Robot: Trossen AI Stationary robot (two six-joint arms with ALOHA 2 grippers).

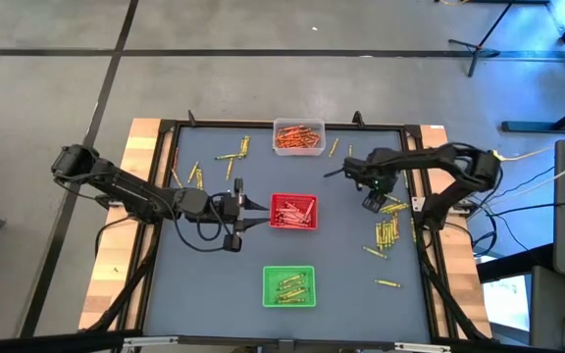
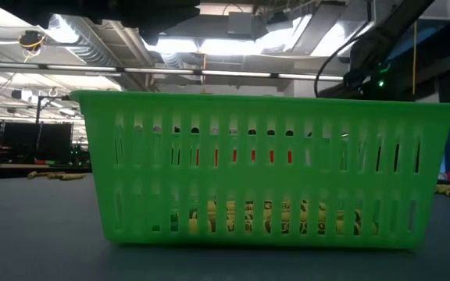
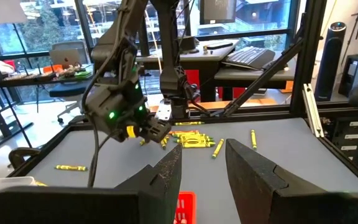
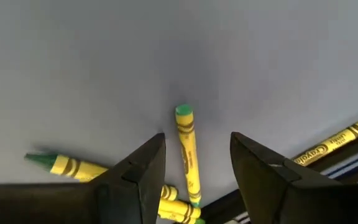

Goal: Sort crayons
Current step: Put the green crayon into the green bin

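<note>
Right end effector [image 4: 194,168] hovers low over the grey surface [image 1: 214,275] at about 3 o'clock, fingers apart and empty, straddling one green-tipped, yellow-wrapped crayon [image 4: 186,152]. More loose crayons [image 1: 388,231] lie just beside it.

Left end effector [image 1: 258,210] waits at the red square tray [image 1: 293,212], 9 o'clock side, part open, holding nothing visible.

Advice: descend straight, centre on the wrapper, close gently; neighbours could get nudged. Likely bound for the green slatted tray [image 1: 288,285].
</note>
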